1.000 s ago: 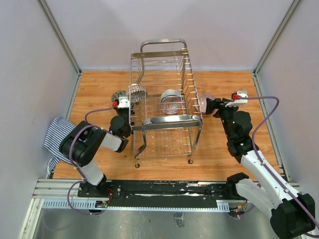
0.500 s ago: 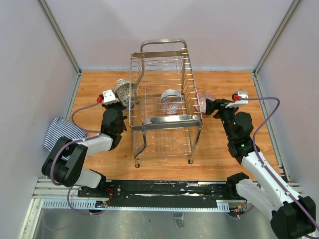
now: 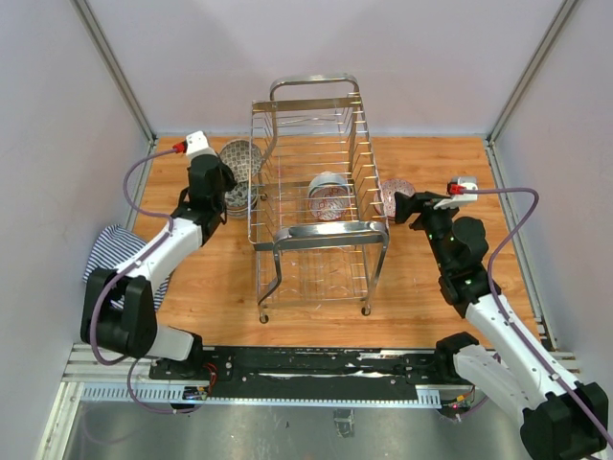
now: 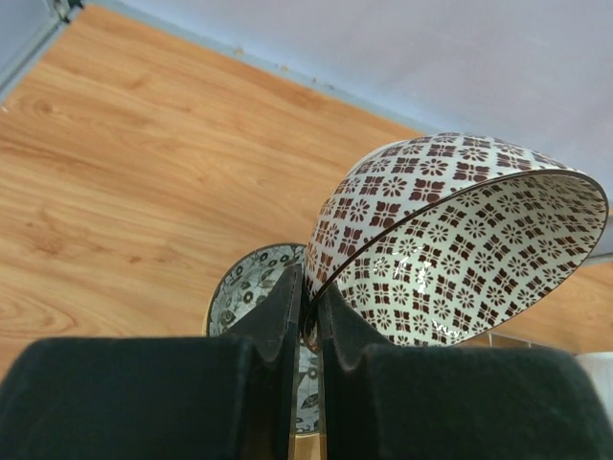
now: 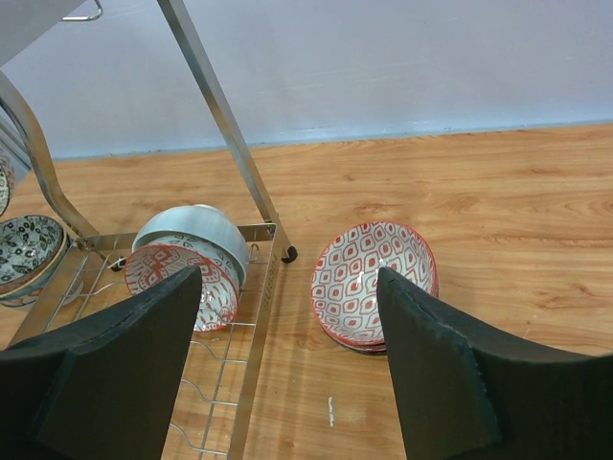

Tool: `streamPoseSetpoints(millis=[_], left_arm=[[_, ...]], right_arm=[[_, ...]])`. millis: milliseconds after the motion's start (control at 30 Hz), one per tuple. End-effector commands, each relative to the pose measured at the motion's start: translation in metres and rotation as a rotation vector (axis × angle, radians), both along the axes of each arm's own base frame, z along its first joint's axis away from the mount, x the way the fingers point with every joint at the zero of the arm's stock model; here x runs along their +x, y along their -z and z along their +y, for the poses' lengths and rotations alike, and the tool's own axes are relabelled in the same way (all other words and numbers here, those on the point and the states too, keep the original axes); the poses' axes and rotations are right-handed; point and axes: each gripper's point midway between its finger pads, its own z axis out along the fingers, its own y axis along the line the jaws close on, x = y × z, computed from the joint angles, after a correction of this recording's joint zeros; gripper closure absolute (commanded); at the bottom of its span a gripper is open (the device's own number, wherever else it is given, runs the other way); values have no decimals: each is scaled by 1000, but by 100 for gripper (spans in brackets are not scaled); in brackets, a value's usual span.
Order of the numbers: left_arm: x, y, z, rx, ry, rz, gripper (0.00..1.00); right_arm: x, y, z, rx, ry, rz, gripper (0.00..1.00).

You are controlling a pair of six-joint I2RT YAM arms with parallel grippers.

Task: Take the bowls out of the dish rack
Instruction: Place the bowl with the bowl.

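Overhead camera looks down on the dish rack (image 3: 330, 228); right wrist shares it, nearer.

A wooden tabletop (image 3: 431, 158) with light, visible grain fills the floor of the enclosure, bounded on the left, right and far sides by plain pale walls (image 3: 383, 57). A blue-and-white striped cloth (image 3: 103, 257) lies crumpled at the left edge of the tabletop, against the left wall. Grey metal posts (image 3: 115, 67) slant up at the two far corners.

walls (image 3: 316, 48): plain pale grey; tabletop (image 3: 479, 172): light wood; posts (image 3: 115, 67): metal
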Motion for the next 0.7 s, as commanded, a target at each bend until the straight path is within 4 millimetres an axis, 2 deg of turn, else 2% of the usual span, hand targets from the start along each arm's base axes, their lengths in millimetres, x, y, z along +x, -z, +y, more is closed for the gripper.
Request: streamPoseSetpoints(millis=[0,333,667], left_arm=[[6,14,-8,-74,38,136,99],[11,39,3,-72,70,339,99],[6,46,9,-105,111,416,100]], right_arm=[[-2,-12,-9,7,20,-21,25],[-1,-13,-8,-1,14,-17,25],[-1,-13,-5,9,0,-15,25]])
